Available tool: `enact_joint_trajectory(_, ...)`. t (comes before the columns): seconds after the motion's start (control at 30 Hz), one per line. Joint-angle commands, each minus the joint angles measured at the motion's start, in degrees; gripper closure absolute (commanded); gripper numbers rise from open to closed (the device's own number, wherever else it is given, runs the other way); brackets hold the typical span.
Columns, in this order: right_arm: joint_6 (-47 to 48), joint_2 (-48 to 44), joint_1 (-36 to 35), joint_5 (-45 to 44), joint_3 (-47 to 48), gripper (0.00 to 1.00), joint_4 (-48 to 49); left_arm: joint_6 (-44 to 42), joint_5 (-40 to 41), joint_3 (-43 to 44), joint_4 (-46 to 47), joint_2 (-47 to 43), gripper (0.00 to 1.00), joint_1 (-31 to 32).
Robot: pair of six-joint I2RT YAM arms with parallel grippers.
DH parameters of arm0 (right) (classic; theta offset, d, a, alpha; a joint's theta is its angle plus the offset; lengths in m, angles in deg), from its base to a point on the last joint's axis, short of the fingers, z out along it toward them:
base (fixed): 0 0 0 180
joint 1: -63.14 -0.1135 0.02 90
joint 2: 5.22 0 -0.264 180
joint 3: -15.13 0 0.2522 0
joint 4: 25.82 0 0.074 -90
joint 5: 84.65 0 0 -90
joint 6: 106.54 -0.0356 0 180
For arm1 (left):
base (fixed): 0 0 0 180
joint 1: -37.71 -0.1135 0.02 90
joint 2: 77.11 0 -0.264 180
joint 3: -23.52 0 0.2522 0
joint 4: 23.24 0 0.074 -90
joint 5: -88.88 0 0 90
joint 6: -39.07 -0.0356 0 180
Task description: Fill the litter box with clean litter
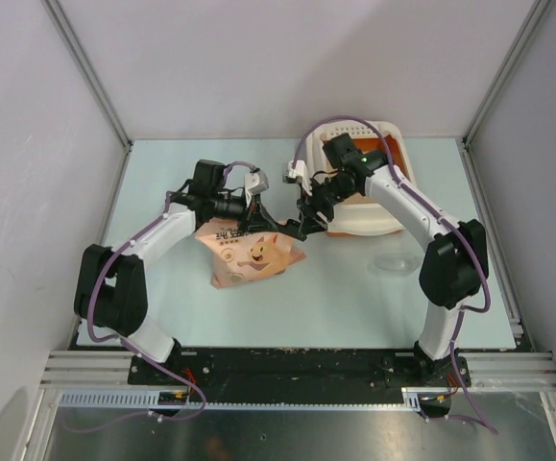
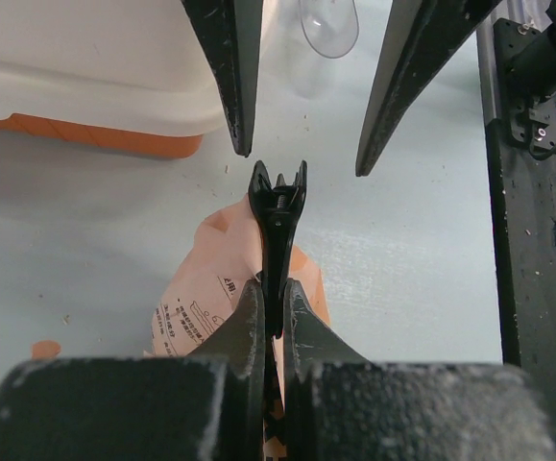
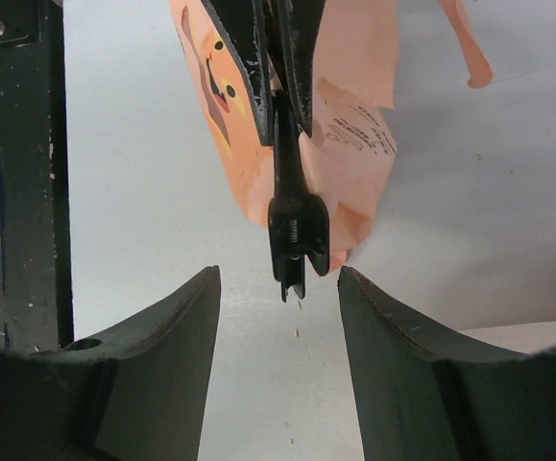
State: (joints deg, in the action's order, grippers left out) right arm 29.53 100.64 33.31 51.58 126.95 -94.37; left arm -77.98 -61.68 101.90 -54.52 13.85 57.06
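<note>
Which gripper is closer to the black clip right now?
Left. The left gripper is shut on the black clip; the right gripper is open just beyond its free end, not touching.

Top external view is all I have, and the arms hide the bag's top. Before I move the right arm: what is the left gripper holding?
Observer: The left gripper is shut on a black clip that is clamped to the litter bag.
Operator: And the right gripper's jaws?
Observer: The right gripper is open. The clip's free end lines up with the gap between its fingers, and neither finger touches it.
</note>
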Motion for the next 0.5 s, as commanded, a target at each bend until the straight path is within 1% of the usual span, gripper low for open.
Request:
enact_joint_trajectory(0.0, -0.6, 1.1, -0.3, -0.5, 0.0, 0.43, 1.1, -1.6, -1.8, 0.8, 2.6, -3.3, 1.0, 1.2)
enact_joint_trajectory(0.37, -3.3, 3.1, -1.3, -0.9, 0.4, 0.47, 2.6, -2.3, 0.5, 0.5, 2.6, -3.2, 1.0, 1.7)
enact_joint_trajectory(0.47, -3.3, 3.4, -1.5, -0.6, 0.5, 0.55, 2.5, -2.7, 2.1, 0.5, 2.7, -3.2, 0.99, 2.5)
